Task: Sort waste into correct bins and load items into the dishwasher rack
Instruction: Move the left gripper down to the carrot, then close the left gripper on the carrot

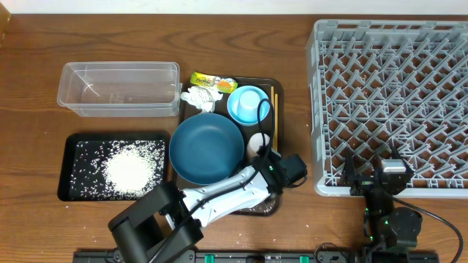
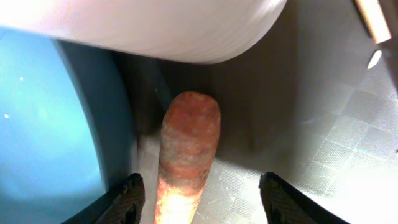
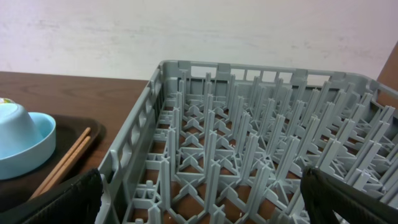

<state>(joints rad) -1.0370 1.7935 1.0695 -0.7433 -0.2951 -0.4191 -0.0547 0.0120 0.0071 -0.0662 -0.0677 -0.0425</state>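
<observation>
1. The orange carrot point(image 2: 188, 143) lies on the dark brown serving tray point(image 2: 323, 155), in the narrow gap beside the large dark-blue bowl point(image 1: 207, 148) and just below the small whitish-pink cup point(image 1: 257, 143).
2. It looks stiff and fairly light, with a rounded, possibly slick skin. It is unlikely to crush, but it could roll or squirt out of a pinch.
3. The best hold is probably across its thick middle, fingers square to its length. The bowl wall leaves little room on that side.
4. The left gripper point(image 2: 200, 183) is spread with a finger on either side of the carrot. One finger is close to it, the other well apart, and neither is touching.
5. The right gripper point(image 3: 200, 177) is spread wide and empty, at the near edge of the dishwasher rack point(image 1: 387, 95).
6. The left wrist view alone shows the carrot, which the arm hides from overhead.
7. Only the overhead view shows both bins: the black tray point(image 1: 73, 146) holding rice and the clear tub point(image 1: 121, 89).
</observation>
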